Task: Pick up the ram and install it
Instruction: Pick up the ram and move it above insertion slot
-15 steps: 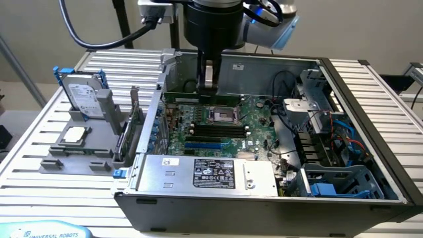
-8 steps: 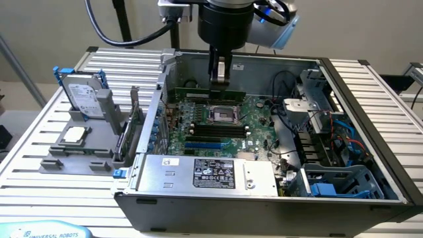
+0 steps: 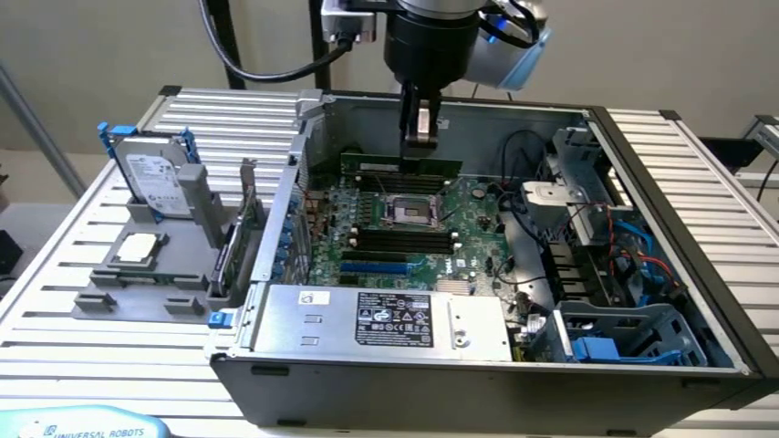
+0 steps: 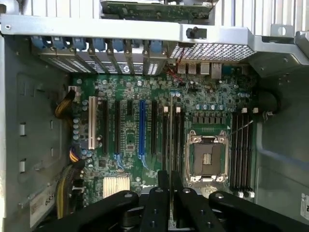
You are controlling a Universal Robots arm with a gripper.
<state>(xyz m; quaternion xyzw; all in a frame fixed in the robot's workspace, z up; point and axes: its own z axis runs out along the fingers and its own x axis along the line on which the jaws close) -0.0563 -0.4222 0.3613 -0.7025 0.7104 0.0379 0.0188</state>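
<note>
Your grey slatted metal counter [image 3: 681,173] carries the open dark-grey computer case [image 3: 487,383], which lies on its side with the green motherboard [image 3: 481,242] facing up. The black gripper [image 3: 420,146] reaches down into the case. Its jaws are clamped on the ram [image 3: 371,165], a long, narrow green circuit-board stick held level and on edge over the far part of the board.

In the wrist view the ram [image 4: 171,125] appears as a thin edge running along the black memory slots [image 4: 165,140], just beside the square metal processor socket [image 4: 207,157]. You cannot tell whether its lower edge already touches a slot.

The main risk, as I judge it, is alignment. The slots sit close together, so a small sideways offset would set the stick on a slot wall or in the neighbouring slot. If one end sits lower than the other, that corner could jam first and bend the board. The jaws hold only the middle of the stick, so pushing against a misfit could make it pivot or slip. The open socket lies just beside the path, so any skid towards it could damage it.
</note>
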